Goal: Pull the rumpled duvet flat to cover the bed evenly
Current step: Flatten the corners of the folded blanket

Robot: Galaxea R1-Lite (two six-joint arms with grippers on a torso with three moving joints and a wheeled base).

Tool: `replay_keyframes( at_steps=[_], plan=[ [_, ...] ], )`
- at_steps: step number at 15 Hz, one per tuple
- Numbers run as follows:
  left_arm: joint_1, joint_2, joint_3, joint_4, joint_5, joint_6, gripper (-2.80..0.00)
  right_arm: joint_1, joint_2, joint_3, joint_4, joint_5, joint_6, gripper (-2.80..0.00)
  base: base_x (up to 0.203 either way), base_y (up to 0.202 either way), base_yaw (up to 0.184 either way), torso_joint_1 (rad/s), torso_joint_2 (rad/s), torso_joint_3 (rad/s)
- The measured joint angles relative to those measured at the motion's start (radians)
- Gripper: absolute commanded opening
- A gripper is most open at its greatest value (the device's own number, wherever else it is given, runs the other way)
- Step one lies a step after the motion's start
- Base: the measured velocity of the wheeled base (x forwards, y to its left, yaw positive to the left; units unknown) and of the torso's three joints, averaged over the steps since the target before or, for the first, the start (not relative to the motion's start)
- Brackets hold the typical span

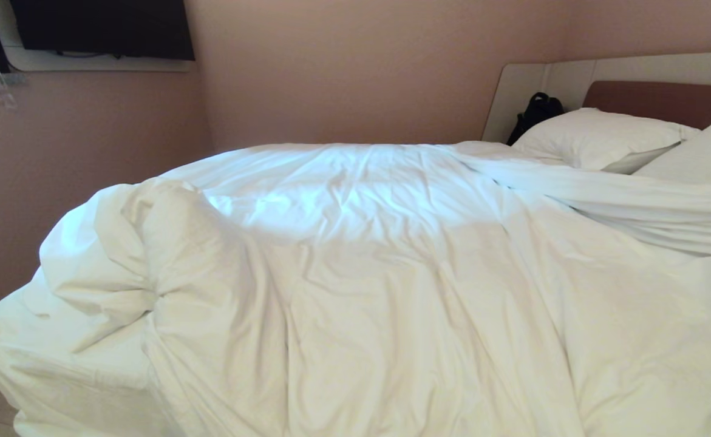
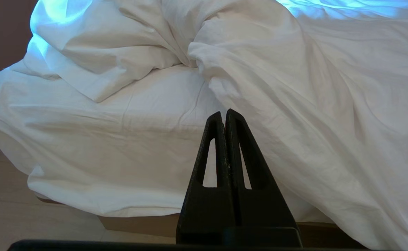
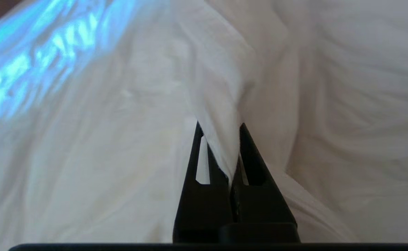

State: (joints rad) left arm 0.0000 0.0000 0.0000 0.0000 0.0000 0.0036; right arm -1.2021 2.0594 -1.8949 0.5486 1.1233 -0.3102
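You have the right claw [image 3: 221, 139] pinched onto a ridge of the duvet [image 1: 391, 273]; in the right wrist view a fold of white cloth runs up between its 2 black fingers [image 3: 197, 164], which are closed on it with the fabric drawn taut into a peak above them. Neither arm shows in the head view. Your left claw [image 2: 223, 115] is closed with nothing in it, its fingers pressed flat together; it hangs off the side of the bed [image 2: 137, 223], pointing toward the edge where the mattress sheet [image 2: 127, 115] lies bare.

The duvet covers most of the bed but not evenly; at the near left corner it is bunched into a thick rolled heap [image 1: 149, 243], leaving that corner of the sheet uncovered, and across the middle it lies creased with long folds running toward you. On the right it is rucked into a ridge below the 2 pillows [image 1: 598, 136]; these rest at the head, against the brown headboard [image 1: 653, 100]. A dark bag [image 1: 536, 112] sits beside the far pillow; a dark screen [image 1: 103, 27] hangs on the wall at upper left.
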Motion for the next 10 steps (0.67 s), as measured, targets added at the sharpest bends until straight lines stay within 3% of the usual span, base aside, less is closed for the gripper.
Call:
replay_keyframes(
  at_steps=[3, 6, 10],
  plan=[
    [0.000, 0.000, 0.000, 0.000, 0.000, 0.000, -2.80, 0.008, -0.143, 0.092, 0.115, 0.053, -0.050, -2.80, 0.000, 0.000, 0.000, 0.000, 0.00, 0.000],
    [0.000, 0.000, 0.000, 0.000, 0.000, 0.000, -2.80, 0.066, -0.326, 0.267, 0.224, 0.082, -0.121, -2.80, 0.000, 0.000, 0.000, 0.000, 0.00, 0.000],
    [0.000, 0.000, 0.000, 0.000, 0.000, 0.000, -2.80, 0.261, -0.562, 0.513, 0.328, 0.071, -0.205, -2.80, 0.000, 0.000, 0.000, 0.000, 0.00, 0.000]
  ],
)
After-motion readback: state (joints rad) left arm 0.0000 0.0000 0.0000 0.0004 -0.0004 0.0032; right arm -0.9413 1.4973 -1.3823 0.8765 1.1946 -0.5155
